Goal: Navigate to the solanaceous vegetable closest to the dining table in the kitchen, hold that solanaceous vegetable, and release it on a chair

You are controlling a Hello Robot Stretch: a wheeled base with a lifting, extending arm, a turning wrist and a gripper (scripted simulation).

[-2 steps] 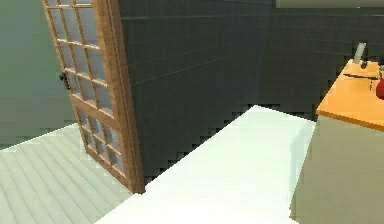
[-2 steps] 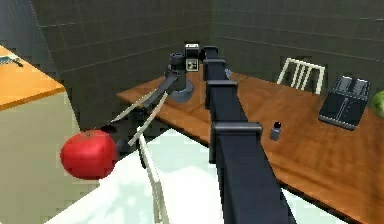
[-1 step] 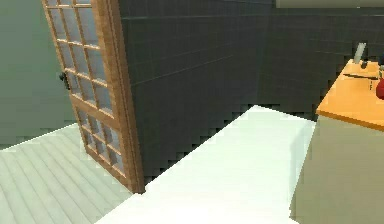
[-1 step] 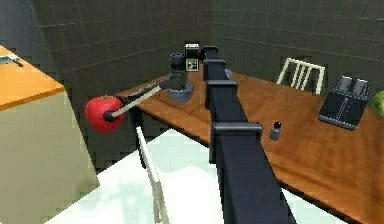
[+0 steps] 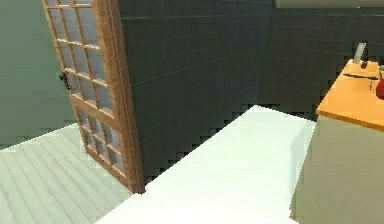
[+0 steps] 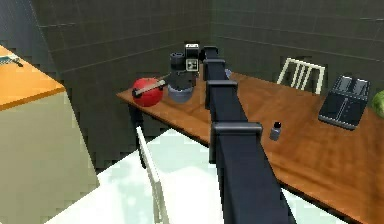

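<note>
The red tomato (image 6: 148, 88) lies on the wooden worktop (image 6: 300, 150) near its corner, just left of the end effector (image 6: 180, 72). That hangs by a grey bowl (image 6: 181, 94), and I cannot tell whether it grasps anything. Best to line up on the tomato and descend slowly, keeping off the bowl. 2 chairs stand alongside for the drop.
</note>
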